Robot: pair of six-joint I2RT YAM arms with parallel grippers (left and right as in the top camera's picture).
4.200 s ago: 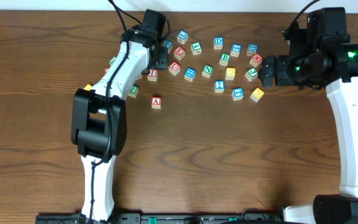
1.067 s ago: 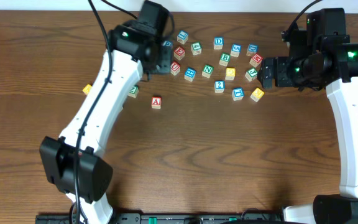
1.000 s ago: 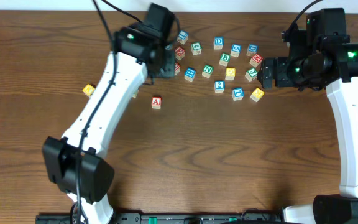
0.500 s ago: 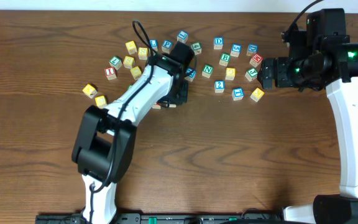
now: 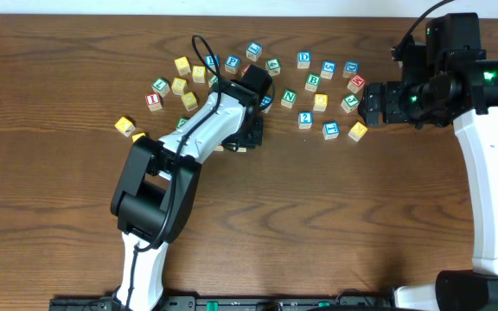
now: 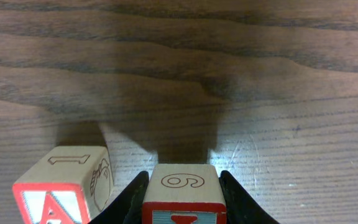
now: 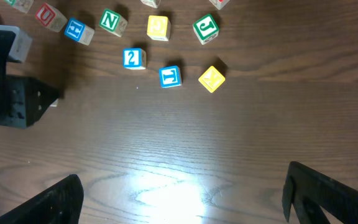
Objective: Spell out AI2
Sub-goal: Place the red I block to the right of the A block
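Left fingers (image 6: 129, 202) pinch cube (image 6: 182, 186), perhaps I, beside A block (image 6: 61, 186); right fingers (image 7: 58, 202) gape empty

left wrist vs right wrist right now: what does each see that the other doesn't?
Left wrist only: the grasp, with the left pincer closed on a block marked 6 and the A block beside it. Right wrist only: the open right pincer over bare wood, and loose blocks beyond, including the blue 2 block and green J block. Shared: the wooden table; the left arm shows dark at right wrist's left edge.
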